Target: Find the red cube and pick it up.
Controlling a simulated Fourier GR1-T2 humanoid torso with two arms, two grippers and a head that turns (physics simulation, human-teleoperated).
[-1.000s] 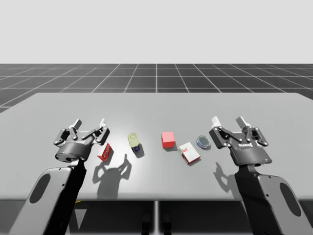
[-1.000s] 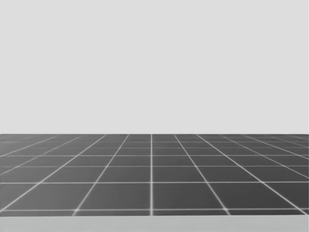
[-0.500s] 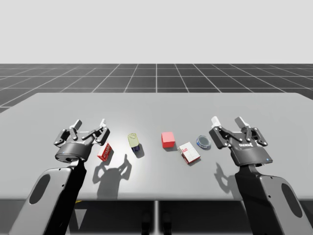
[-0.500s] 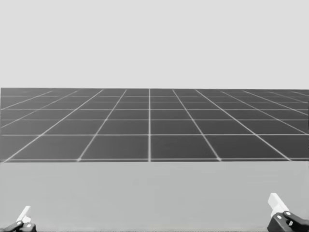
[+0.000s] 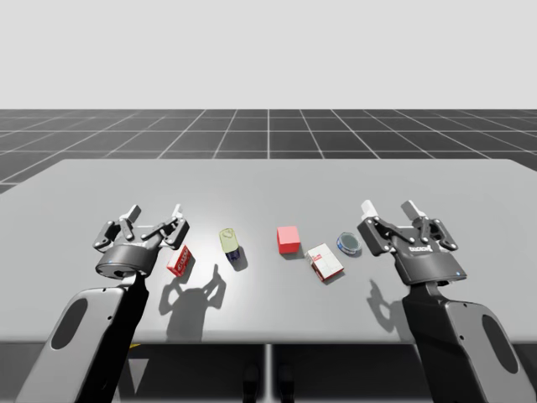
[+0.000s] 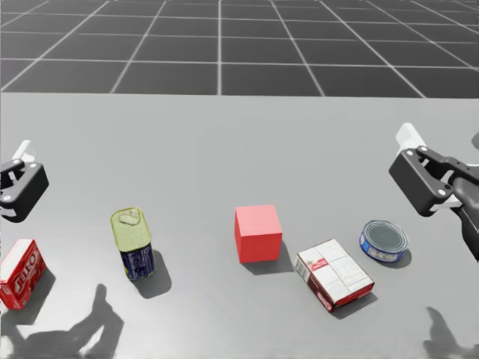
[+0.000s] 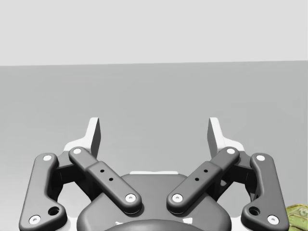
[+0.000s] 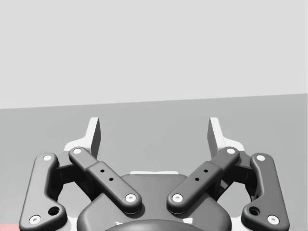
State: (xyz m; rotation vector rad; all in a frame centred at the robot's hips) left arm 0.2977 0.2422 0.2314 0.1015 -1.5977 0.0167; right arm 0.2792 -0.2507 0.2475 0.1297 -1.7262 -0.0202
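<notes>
The red cube (image 6: 258,232) sits flat on the grey table (image 6: 224,142) — near the middle, just beside the white and red box (image 6: 334,274), not touching it.

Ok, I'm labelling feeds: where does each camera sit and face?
High view: above the table, angled down; left gripper, right gripper below.
Head view: on my head, tilted down at the red cube; grippers at edges.
Left wrist view: on left gripper, over open fingers, across the table.
Right wrist view: same, right gripper.
High and head share the cube.

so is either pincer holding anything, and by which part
Nothing held: my left pincer and right pincer are open and empty; the red cube sits untouched.
</notes>
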